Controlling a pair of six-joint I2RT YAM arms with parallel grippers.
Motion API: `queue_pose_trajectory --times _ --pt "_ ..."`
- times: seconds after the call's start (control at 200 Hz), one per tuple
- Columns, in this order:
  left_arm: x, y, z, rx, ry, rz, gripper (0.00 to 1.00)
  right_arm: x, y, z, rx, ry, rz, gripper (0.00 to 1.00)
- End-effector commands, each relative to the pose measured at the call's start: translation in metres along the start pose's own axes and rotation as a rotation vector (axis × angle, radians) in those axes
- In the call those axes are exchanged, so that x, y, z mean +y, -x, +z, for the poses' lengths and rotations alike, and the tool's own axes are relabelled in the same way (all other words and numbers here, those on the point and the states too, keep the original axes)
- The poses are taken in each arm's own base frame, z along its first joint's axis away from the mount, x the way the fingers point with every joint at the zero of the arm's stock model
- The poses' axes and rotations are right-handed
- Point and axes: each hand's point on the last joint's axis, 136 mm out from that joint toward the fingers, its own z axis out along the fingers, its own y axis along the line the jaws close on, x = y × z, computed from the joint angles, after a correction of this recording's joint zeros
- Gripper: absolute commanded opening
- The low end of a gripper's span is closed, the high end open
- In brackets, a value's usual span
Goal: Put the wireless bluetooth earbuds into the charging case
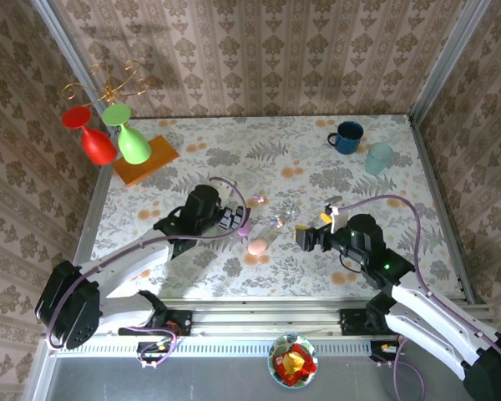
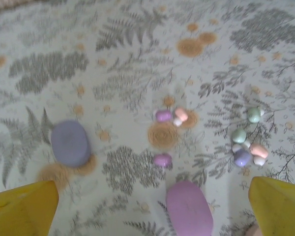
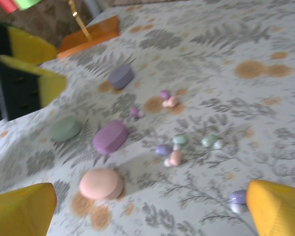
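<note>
My left gripper (image 2: 151,216) hangs with its yellow fingers spread wide and nothing between them. The lilac case (image 2: 189,209) lies on the flowered table (image 1: 384,251) below them, untouched. My right gripper (image 3: 147,211) is just as wide apart and empty, off to the right of the lilac case and facing it.

On my side of the lilac case, near it but apart, lies a pink case (image 3: 101,183). In my right wrist view a green case (image 3: 65,129) sits just left of the lilac case.

The wireless bluetooth earbuds (image 3: 176,157) lie loose on the table, none in any case. A small cluster is to the right of the lilac case. One lilac bud sits just beyond it, and a lilac and pink pair farther beyond.

A grey-violet case (image 2: 70,143) lies beyond the lilac case and to its left. Far past it, on the right, stand a blue mug (image 1: 347,137) and a pale teal cup (image 1: 379,158).
</note>
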Motion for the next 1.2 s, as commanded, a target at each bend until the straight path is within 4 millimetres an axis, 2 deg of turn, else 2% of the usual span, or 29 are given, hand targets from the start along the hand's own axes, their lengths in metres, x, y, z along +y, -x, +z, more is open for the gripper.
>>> queue_pose_trajectory --times 0.0,0.135,0.32,0.585,0.745,0.905,1.07,1.195 --pt "0.008 -0.019 0.002 0.099 0.103 -0.18 1.0 0.014 -0.019 0.004 0.071 0.061 -0.046 1.0" --pt "-0.005 -0.04 0.011 0.206 0.09 -0.25 1.0 0.021 -0.025 0.011 0.09 0.087 -0.068 1.0" --pt "-0.022 -0.068 0.026 0.355 0.113 -0.168 1.0 0.024 -0.027 0.021 0.121 0.095 -0.129 1.0" --pt "-0.035 -0.091 0.049 0.478 0.116 -0.145 0.91 0.021 -0.027 0.023 0.125 0.076 -0.146 1.0" --pt "-0.032 -0.101 0.059 0.518 0.145 -0.131 0.88 0.016 -0.028 0.022 0.126 0.051 -0.163 1.0" --pt "-0.039 -0.104 0.067 0.539 0.121 -0.138 0.76 0.014 -0.027 0.02 0.122 0.037 -0.17 1.0" --pt "-0.044 -0.106 0.07 0.547 0.1 -0.144 0.52 0.012 -0.025 0.019 0.113 0.023 -0.169 1.0" --pt "-0.046 -0.105 0.069 0.548 0.092 -0.14 0.44 0.011 -0.023 0.019 0.107 0.017 -0.17 1.0"
